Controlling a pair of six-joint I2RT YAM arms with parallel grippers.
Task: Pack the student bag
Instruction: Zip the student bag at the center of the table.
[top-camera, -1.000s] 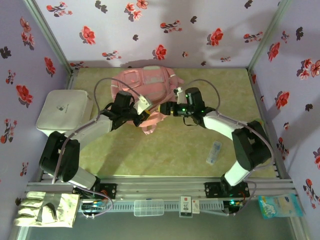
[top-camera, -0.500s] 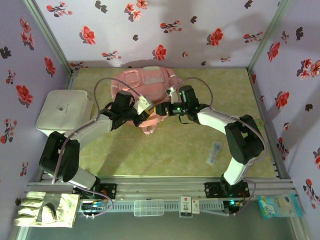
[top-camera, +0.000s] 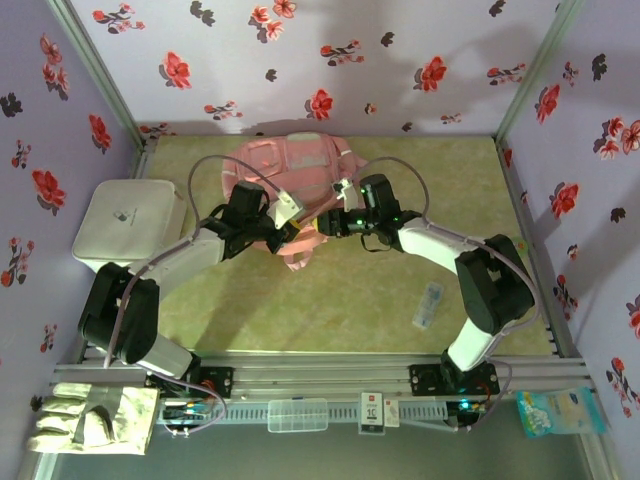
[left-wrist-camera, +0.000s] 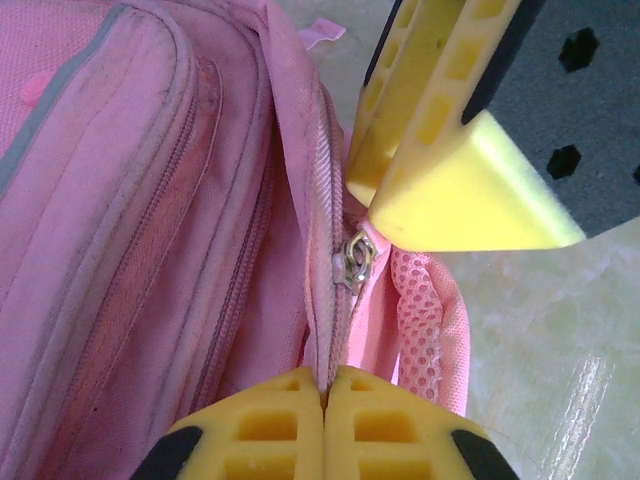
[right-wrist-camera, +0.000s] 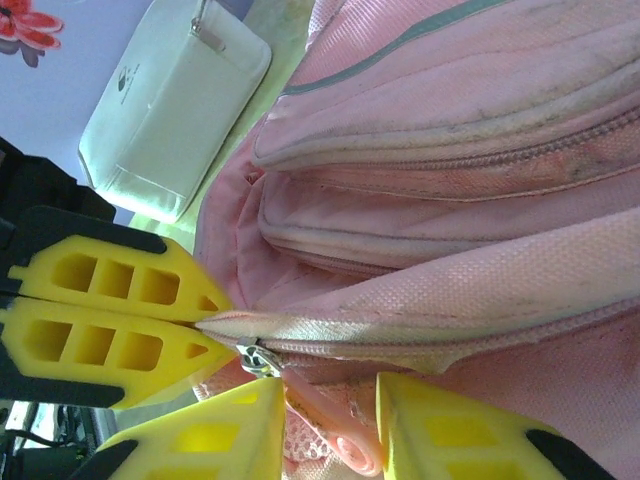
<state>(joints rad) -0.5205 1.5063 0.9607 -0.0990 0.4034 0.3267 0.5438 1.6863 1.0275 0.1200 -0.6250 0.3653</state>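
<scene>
Currently the backpack lies far-centre on the table, its zip slider facing the arms. The left gripper is clamped shut on the zip seam. The right gripper is part-open, straddling the pink tab.

Risk: the jaws pinch the mesh strap instead, or the seam slips and the zip jams.
</scene>
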